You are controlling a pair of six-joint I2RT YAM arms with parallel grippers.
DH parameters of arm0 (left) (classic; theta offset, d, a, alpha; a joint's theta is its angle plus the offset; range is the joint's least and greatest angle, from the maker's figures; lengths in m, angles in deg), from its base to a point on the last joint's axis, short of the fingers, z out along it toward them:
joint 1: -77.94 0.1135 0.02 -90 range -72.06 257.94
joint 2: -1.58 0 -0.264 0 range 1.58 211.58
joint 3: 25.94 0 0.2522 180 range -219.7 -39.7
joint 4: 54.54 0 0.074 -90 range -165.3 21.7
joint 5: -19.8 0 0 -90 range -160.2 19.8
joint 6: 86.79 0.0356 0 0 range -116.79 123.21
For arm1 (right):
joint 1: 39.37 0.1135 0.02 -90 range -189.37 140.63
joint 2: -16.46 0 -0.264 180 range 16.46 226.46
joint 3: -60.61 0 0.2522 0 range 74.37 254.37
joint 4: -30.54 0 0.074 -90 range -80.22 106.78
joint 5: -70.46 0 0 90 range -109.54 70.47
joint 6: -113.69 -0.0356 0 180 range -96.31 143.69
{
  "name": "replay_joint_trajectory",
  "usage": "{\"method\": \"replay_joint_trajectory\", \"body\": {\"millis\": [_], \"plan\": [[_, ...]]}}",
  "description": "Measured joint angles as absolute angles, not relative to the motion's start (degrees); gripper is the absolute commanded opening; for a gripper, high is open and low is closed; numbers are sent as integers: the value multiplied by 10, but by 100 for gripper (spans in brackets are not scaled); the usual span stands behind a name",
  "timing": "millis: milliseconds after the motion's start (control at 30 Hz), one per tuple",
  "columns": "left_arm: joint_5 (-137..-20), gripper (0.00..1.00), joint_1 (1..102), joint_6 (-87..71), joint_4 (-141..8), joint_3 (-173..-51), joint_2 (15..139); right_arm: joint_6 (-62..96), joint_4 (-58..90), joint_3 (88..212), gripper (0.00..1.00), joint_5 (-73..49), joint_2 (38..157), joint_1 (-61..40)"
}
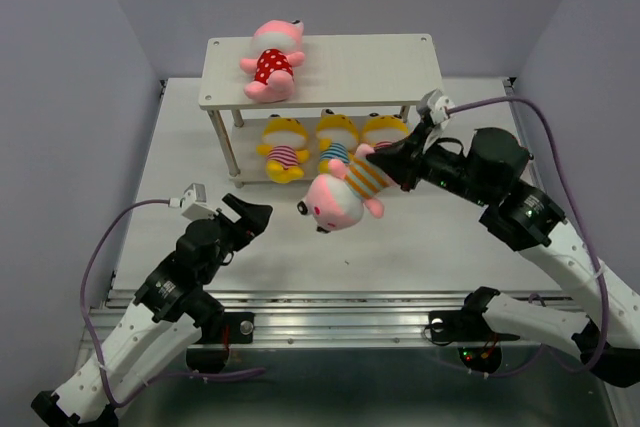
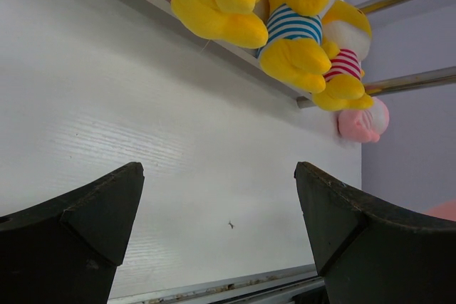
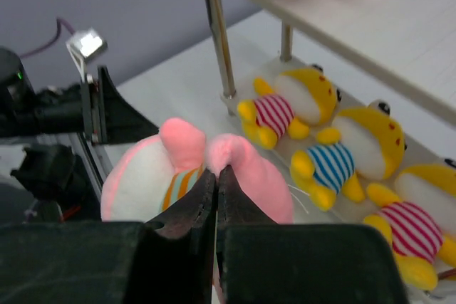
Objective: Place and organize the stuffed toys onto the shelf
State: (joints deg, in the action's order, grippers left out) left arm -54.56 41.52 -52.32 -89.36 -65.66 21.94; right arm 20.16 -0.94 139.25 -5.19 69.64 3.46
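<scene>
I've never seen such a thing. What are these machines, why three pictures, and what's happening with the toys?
Two robot arms are bolted to a table. One picture looks down from above; the other two come from small cameras on each wrist. A wooden shelf stands on the table: one pink toy lies on its top board, three yellow toys on the lower one. The right end effector, the arm's two-finger pincer, is shut on a second pink toy in a striped shirt. The left end effector is open and empty.
</scene>
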Motion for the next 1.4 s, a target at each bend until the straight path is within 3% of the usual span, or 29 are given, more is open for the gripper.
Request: {"method": "replay_joint_trajectory", "body": {"millis": [267,733,867,1100,1200,1300,1400], "plan": [[-552,99,415,-513,-872,-657,226,146,23,1627,1,-236,797,35],[-557,99,415,-496,-860,-672,239,192,24,1943,1,-750,1064,34],[-557,99,415,-493,-860,-672,240,213,25,1964,1,-882,1124,33],[-555,99,415,-487,-861,-686,248,218,25,1940,1,-985,1155,39],[-554,99,415,-487,-860,-688,249,319,158,1914,1,-1008,1156,50],[-556,99,415,-488,-857,-688,253,565,473,1844,1,-1030,1163,60],[-560,99,415,-488,-855,-688,261,838,697,1886,5,-1038,1233,64]]}}
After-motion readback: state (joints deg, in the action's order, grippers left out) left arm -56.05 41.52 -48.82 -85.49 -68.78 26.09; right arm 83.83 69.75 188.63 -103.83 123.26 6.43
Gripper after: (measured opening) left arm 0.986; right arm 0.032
